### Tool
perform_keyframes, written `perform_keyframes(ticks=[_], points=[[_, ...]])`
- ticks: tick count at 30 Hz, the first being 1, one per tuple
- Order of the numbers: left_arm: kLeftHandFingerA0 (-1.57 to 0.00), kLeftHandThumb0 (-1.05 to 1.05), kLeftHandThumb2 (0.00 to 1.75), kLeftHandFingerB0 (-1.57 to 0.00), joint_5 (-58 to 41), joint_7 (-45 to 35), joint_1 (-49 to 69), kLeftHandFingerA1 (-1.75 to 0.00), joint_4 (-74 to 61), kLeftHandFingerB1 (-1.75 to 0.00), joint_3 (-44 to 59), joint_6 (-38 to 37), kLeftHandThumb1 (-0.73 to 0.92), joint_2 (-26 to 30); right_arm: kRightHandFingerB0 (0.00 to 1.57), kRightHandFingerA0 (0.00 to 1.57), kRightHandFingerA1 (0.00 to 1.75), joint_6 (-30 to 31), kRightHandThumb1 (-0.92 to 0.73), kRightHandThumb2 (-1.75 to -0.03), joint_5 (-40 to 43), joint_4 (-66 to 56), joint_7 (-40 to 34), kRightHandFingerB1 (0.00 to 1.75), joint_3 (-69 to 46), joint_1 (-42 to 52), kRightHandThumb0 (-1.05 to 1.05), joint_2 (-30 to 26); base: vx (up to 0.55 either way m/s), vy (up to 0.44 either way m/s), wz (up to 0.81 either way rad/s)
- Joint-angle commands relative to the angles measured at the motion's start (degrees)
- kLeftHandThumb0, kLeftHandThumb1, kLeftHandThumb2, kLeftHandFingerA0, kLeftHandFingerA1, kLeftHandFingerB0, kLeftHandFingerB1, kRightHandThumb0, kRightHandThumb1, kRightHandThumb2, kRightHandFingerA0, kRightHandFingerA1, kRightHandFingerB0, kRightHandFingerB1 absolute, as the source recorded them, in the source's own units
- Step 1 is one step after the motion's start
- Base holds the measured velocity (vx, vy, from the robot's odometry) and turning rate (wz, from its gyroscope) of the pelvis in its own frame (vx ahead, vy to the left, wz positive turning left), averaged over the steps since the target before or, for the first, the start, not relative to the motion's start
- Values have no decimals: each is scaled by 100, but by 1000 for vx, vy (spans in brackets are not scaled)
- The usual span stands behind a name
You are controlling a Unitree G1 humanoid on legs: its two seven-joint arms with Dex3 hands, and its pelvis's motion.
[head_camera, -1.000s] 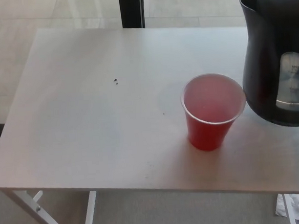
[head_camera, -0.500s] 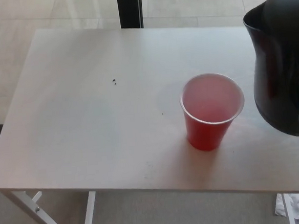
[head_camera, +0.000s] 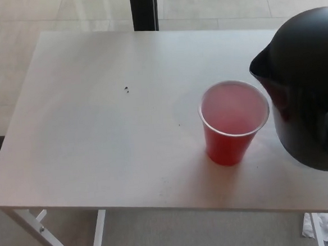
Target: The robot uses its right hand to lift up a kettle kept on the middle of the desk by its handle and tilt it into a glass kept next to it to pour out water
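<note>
One white desk (head_camera: 97,133) w/ red cup (head_camera: 234,123), black kettle (head_camera: 305,90); tiled floor (head_camera: 10,15) behind; fingers unseen.

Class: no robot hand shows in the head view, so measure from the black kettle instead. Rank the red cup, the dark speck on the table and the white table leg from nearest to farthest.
Measured from the kettle at the right edge:
1. Red cup, just left of the kettle.
2. Dark speck, on the tabletop left of centre.
3. White table leg, below the table's front-left corner.
</note>
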Motion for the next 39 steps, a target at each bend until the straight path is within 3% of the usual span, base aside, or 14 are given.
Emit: perform_keyframes(ticks=[1,5,14,15,16,34,37,39], points=[[-58,-78,108,-36,-14,16,-3,-63,15,-54,32,65,71,135,84,98,175,-708,-46,-136,-210,42,3,163,85,-191,0,-227,0,0,0],[-55,-78,109,-36,-4,-20,14,-62,-8,-53,25,42,71,151,87,103,175,-1039,-46,-140,-305,230,113,156,212,-328,-5,-279,0,0,0],[-52,-75,109,-34,14,5,-28,-60,-9,-52,6,91,70,194,86,103,175,-904,-44,-141,-272,174,184,155,354,-574,-6,-333,0,0,0],[-59,-77,67,-40,2,-6,-28,-49,-14,-39,14,100,89,194,87,101,175,-865,-40,-140,-268,167,200,159,364,-597,-6,-339,0,0,0],[-51,-75,109,-33,1,-12,-26,-60,-16,-52,15,99,70,198,88,101,175,-881,-42,-137,-265,183,219,158,375,-621,-5,-332,0,0,0],[-53,-77,109,-35,62,9,-22,-60,-13,-52,-42,77,72,280,87,97,173,-510,-45,-131,-680,-436,28,154,721,-809,-8,-403,0,0,0],[-54,-77,110,-35,56,-6,-4,-60,-38,-52,-51,82,73,292,87,99,175,-127,-42,-136,-751,-575,-14,156,742,-832,-9,-459,0,0,0],[-54,-77,110,-35,45,-21,3,-60,-39,-52,-47,98,73,298,87,100,175,-136,-45,-131,-812,-543,-31,156,768,-858,-9,-472,0,0,0]])
